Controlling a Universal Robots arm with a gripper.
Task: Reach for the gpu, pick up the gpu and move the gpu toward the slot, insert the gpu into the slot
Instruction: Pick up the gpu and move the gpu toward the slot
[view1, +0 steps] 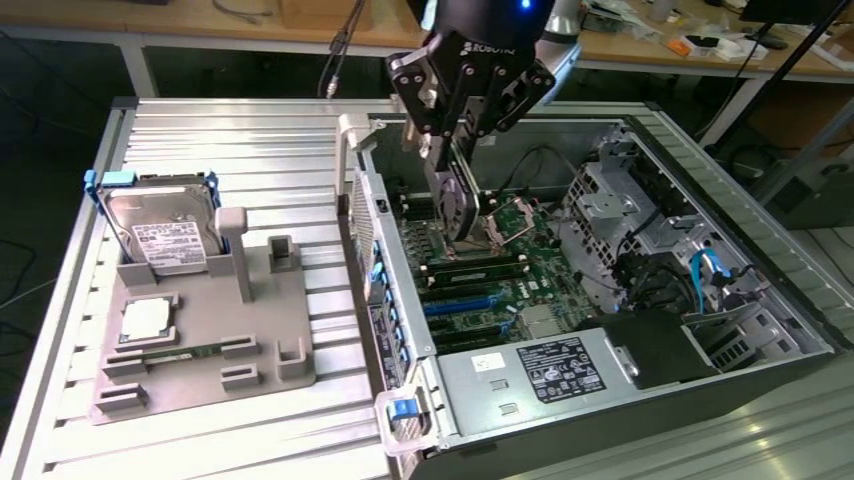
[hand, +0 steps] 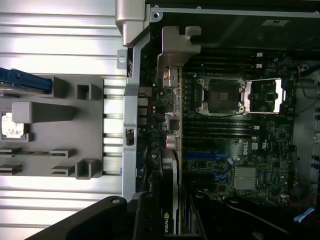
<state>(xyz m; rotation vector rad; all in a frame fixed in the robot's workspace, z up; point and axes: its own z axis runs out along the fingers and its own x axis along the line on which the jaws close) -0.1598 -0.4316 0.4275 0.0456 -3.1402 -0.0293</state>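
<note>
**Card held over the open case**

Nearest lies the open dark metal computer case (view1: 667, 395) on the ribbed silvery counter (view1: 200, 130). Farther in, over its green motherboard (view1: 527, 275), the black fingers (view1: 416, 95) stand clamped on the thin dark gpu (view1: 455, 200) with its silvery end bracket, which hangs on edge beside the rear wall.

Diffuse overhead light brightens the ribbed tabletop (view1: 200, 140) with mild glare, while the computer case (view1: 754, 235) interior sits dim. In the wrist view the end effector (hand: 172, 220) around the gpu (hand: 170, 165) looks dark and softly blurred.
</note>
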